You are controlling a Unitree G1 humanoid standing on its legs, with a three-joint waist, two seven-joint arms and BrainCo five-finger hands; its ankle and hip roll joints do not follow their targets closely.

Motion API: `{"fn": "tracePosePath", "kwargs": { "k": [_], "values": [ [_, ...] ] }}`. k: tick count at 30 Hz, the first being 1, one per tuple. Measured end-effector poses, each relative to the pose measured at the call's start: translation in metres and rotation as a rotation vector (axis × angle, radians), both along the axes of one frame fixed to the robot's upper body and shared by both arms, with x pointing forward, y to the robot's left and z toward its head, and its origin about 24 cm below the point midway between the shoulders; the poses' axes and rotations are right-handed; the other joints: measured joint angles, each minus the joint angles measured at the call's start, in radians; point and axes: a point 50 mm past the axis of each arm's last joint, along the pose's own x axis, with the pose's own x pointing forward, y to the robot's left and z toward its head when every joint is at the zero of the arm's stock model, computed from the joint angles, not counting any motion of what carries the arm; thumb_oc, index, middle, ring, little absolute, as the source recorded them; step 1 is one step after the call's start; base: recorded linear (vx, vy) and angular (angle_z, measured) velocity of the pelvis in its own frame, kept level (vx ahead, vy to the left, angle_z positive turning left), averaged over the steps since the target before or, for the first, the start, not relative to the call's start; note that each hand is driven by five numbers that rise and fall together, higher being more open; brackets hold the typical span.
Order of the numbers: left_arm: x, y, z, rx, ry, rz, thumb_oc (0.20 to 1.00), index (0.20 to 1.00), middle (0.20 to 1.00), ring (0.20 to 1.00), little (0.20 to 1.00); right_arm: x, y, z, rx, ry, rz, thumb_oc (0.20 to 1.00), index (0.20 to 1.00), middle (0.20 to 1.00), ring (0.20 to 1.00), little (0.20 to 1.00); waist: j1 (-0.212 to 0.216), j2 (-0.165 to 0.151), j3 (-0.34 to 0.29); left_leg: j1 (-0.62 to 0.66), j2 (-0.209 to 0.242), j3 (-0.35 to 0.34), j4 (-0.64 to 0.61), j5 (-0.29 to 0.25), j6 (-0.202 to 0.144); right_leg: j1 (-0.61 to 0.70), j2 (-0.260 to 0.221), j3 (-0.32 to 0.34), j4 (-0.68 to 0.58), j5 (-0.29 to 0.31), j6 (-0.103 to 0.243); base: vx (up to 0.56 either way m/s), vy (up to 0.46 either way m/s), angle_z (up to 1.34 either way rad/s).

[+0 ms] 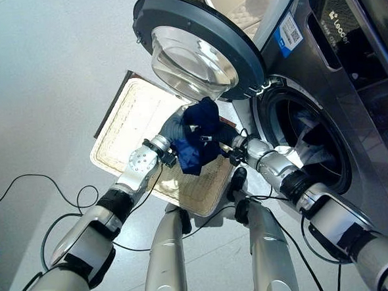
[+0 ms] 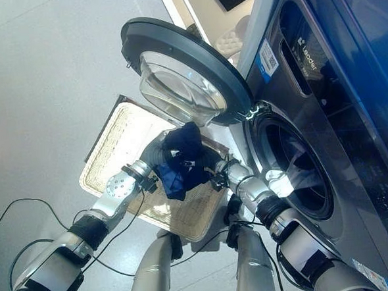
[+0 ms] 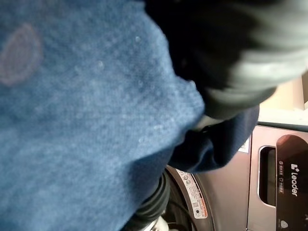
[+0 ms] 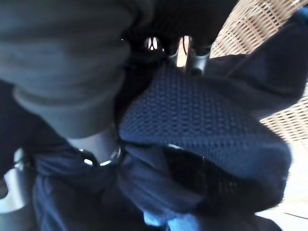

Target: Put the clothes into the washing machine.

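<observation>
Left eye view: both hands, left (image 1: 173, 130) and right (image 1: 228, 142), bunch the cloth (image 1: 197, 142); grips hidden. Swing it across into the drum (image 1: 309, 145), clearing the door (image 1: 197, 43).

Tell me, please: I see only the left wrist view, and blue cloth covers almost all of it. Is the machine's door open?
Observer: Yes. The round door is swung wide open, away from the drum opening.
Operator: Where is the cloth compared to the opening?
Observer: The dark blue garment hangs between the left hand and the right hand, above the wicker basket and beside the opening, not yet inside.
Operator: Is the drum empty?
Observer: No. Light-coloured cloth already lies inside it.
</observation>
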Motion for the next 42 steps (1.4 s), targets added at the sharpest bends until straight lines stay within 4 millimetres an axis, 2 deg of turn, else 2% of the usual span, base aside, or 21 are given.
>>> {"fn": "tracePosePath", "kwargs": {
  "k": [1,2,3,7,10,13,16,20,21,23,24,26,29,33,38,42],
  "values": [
    [0.001,0.0,0.001,0.001,0.002,0.002,0.501,0.501,0.501,0.501,0.501,0.0,0.0,-0.001,0.014,0.004,-0.006,0.2,0.2,0.2,0.2,0.2,0.0,0.0,0.0,0.0,0.0,0.001,0.0,0.0,0.0,0.0,0.0,0.0,0.0,0.0,0.0,0.0,0.0,0.0],
    [0.001,0.0,0.001,0.002,0.001,0.001,0.934,0.934,0.934,0.934,0.934,0.0,0.0,-0.002,0.026,0.01,-0.012,0.2,0.2,0.2,0.2,0.2,0.0,0.0,0.0,0.0,0.0,0.001,0.0,0.0,0.0,0.0,0.0,0.0,0.0,0.0,0.0,0.0,0.0,0.0],
    [0.001,-0.002,0.002,0.0,0.0,-0.002,1.0,1.0,1.0,1.0,1.0,0.001,-0.001,-0.005,0.052,0.026,-0.039,0.2,0.2,0.2,0.2,0.2,-0.001,0.0,0.0,0.0,0.0,0.001,0.0,0.0,0.0,0.0,0.001,0.0,0.0,0.0,0.0,0.0,0.0,0.0],
    [0.0,-0.007,0.0,0.0,0.003,-0.012,1.0,1.0,1.0,1.0,1.0,0.004,-0.01,-0.013,0.143,0.083,-0.114,0.2,0.2,0.2,0.2,0.2,-0.001,0.0,0.0,0.001,0.001,0.005,0.0,0.0,0.0,-0.001,0.002,0.001,-0.002,0.001,-0.001,0.0,0.0,0.0],
    [-0.002,-0.014,-0.004,0.017,0.003,-0.012,1.0,1.0,1.0,1.0,1.0,0.009,-0.032,-0.022,0.292,0.133,-0.275,0.2,0.2,0.2,0.2,0.2,0.001,0.0,0.0,0.0,0.002,0.015,-0.001,-0.001,-0.001,-0.007,0.007,0.01,-0.006,0.002,-0.001,-0.02,0.031,-0.07],
    [-0.006,-0.026,-0.012,0.026,0.002,-0.015,1.0,1.0,1.0,1.0,1.0,0.008,-0.046,-0.028,0.402,0.149,-0.349,0.2,0.2,0.2,0.2,0.2,0.0,0.0,0.0,-0.002,0.004,0.028,-0.004,-0.002,-0.002,-0.017,0.01,0.021,-0.019,0.012,-0.002,-0.01,0.036,-0.16],
    [-0.011,-0.033,-0.023,0.017,-0.001,0.016,1.0,1.0,1.0,1.0,1.0,0.004,-0.059,-0.044,0.566,0.206,-0.43,0.2,0.2,0.2,0.2,0.2,-0.003,0.006,0.002,-0.003,0.007,0.046,-0.008,-0.004,-0.004,-0.026,0.022,0.038,-0.034,0.018,0.002,-0.01,0.057,-0.2],
    [-0.015,-0.02,-0.041,-0.019,0.009,0.13,1.0,1.0,1.0,1.0,1.0,-0.005,-0.081,-0.063,0.76,0.255,-0.537,0.2,0.2,0.2,0.2,0.2,-0.009,0.026,0.005,-0.003,0.014,0.059,-0.017,-0.006,-0.008,-0.038,0.039,0.057,-0.044,0.023,-0.003,0.0,0.072,-0.18],
    [-0.018,-0.012,-0.05,-0.04,0.013,0.187,1.0,1.0,1.0,1.0,1.0,-0.009,-0.091,-0.072,0.819,0.274,-0.593,0.2,0.2,0.2,0.2,0.2,-0.014,0.035,0.005,0.0,0.015,0.064,-0.024,-0.006,-0.008,-0.04,0.042,0.062,-0.048,0.023,-0.004,0.0,0.072,-0.07],
    [-0.019,-0.007,-0.055,-0.057,0.022,0.229,1.0,1.0,1.0,1.0,1.0,-0.013,-0.1,-0.079,0.855,0.289,-0.635,0.2,0.2,0.2,0.2,0.2,-0.019,0.043,0.005,0.0,0.015,0.067,-0.028,-0.006,-0.009,-0.043,0.044,0.063,-0.051,0.024,-0.003,0.01,0.066,-0.07],
    [-0.02,0.0,-0.058,-0.099,0.02,0.289,1.0,1.0,1.0,1.0,1.0,-0.016,-0.108,-0.083,0.935,0.291,-0.671,0.2,0.2,0.2,0.2,0.2,-0.027,0.046,0.005,0.002,0.014,0.075,-0.035,-0.005,-0.009,-0.047,0.045,0.069,-0.056,0.029,-0.005,0.02,0.061,-0.09],
    [-0.02,0.003,-0.057,-0.124,0.011,0.323,1.0,1.0,1.0,1.0,1.0,-0.019,-0.114,-0.088,0.983,0.293,-0.703,0.2,0.2,0.2,0.2,0.2,-0.027,0.05,0.005,0.003,0.014,0.078,-0.038,-0.005,-0.009,-0.047,0.046,0.072,-0.059,0.032,-0.008,0.01,0.048,-0.07],
    [-0.017,0.015,-0.048,-0.225,-0.045,0.458,1.0,1.0,1.0,1.0,1.0,-0.024,-0.13,-0.096,1.146,0.298,-0.82,0.2,0.2,0.2,0.2,0.2,-0.024,0.055,0.005,0.005,0.011,0.081,-0.041,-0.005,-0.009,-0.05,0.045,0.077,-0.058,0.037,-0.007,0.02,0.044,-0.03],
    [-0.018,0.027,-0.045,-0.309,-0.075,0.587,1.0,1.0,1.0,1.0,1.0,-0.024,-0.145,-0.092,1.363,0.256,-0.912,0.2,0.2,0.2,0.2,0.2,-0.022,0.075,0.004,0.009,0.009,0.081,-0.04,-0.004,-0.008,-0.049,0.042,0.079,-0.053,0.037,-0.007,0.0,0.0,0.0],
    [-0.02,0.031,-0.045,-0.359,-0.085,0.667,1.0,1.0,1.0,1.0,1.0,-0.019,-0.162,-0.079,1.529,0.188,-0.98,0.2,0.2,0.2,0.2,0.2,-0.018,0.094,0.004,0.009,0.008,0.081,-0.039,-0.001,-0.006,-0.05,0.039,0.08,-0.049,0.036,-0.006,0.01,-0.004,0.01],
    [-0.022,0.034,-0.038,-0.397,-0.115,0.697,1.0,1.0,1.0,1.0,1.0,-0.016,-0.204,-0.046,1.655,0.005,-1.044,0.2,0.2,0.2,0.2,0.2,0.006,0.112,0.003,-0.011,0.007,0.076,-0.039,-0.001,-0.005,-0.065,0.036,0.074,-0.048,0.033,-0.002,0.02,-0.036,0.03]
  ]
}}
